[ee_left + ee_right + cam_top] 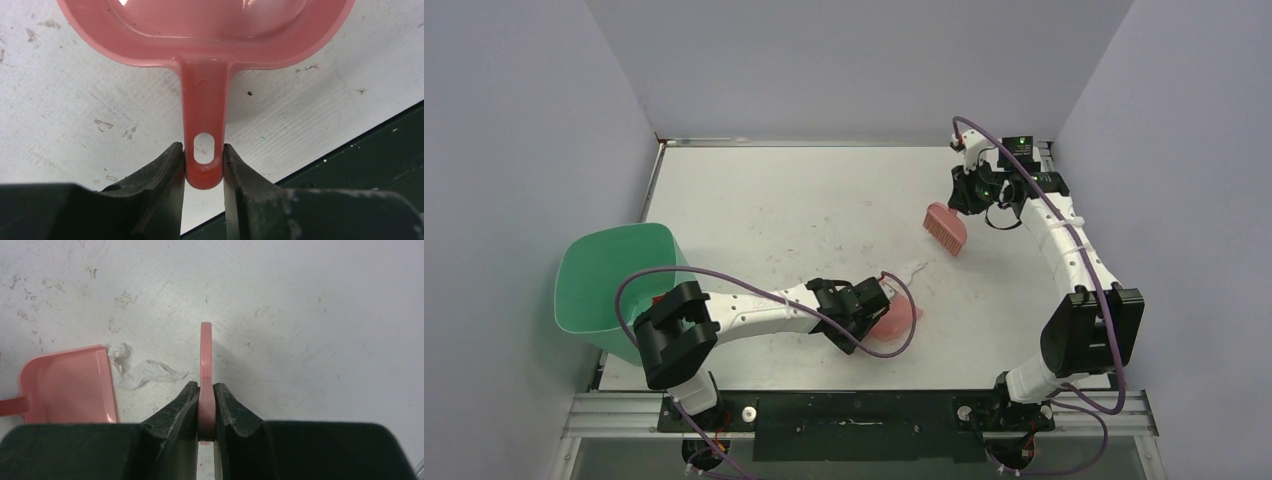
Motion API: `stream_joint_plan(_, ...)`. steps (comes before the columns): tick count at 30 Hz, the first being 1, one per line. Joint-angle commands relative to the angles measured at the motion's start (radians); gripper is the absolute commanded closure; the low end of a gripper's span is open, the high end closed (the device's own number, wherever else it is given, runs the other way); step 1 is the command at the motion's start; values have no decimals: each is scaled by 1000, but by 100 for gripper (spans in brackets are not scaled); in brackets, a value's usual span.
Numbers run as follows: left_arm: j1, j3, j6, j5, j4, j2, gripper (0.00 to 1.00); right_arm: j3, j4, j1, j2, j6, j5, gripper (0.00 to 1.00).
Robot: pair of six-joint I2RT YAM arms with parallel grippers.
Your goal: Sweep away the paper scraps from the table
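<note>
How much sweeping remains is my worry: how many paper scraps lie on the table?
1: a white scrap on the table, just off the dustpan's open lip. Others may be hidden.

No lettering, label, brand, number or sign is legible anywhere, whether on the pink dustpan point(205, 30), the pink hand brush point(945, 229), the mint-green bin point(609, 275) or the white table point(774, 200).

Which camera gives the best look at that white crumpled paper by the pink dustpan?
The right wrist view: the white paper scrap lies large and creased beside the lip of the dustpan. From the top external view it is only a faint pale streak against the white table. The left wrist view misses it altogether.
</note>
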Motion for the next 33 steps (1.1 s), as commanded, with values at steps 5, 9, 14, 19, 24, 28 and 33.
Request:
stream_joint_plan(5, -3, 160, -73, -12, -266, -46, 100, 29, 73, 139, 13, -16, 173, 95)
stream_joint_plan(9, -1, 221, -70, 19, -429, -63, 100, 4, 116, 211, 22, -15, 278, 95)
stream_joint_plan(14, 12, 248, -13, 61, -502, -54, 100, -44, 122, 290, 32, 2, 304, 95)
stream_joint_plan(19, 45, 234, 16, 103, -460, -15, 100, -118, 135, 344, 1, 45, 288, 95)
stream_joint_plan(24, 64, 254, 36, 114, -408, 35, 100, -179, 121, 350, -44, 85, 106, 95)
stream_joint_plan(28, 65, 279, 45, 110, -372, 80, 100, -184, 87, 347, -78, 133, -133, 95)
stream_joint_plan(33, 65, 280, 45, 69, -332, 80, 100, -98, -10, 329, -107, 142, -222, 95)
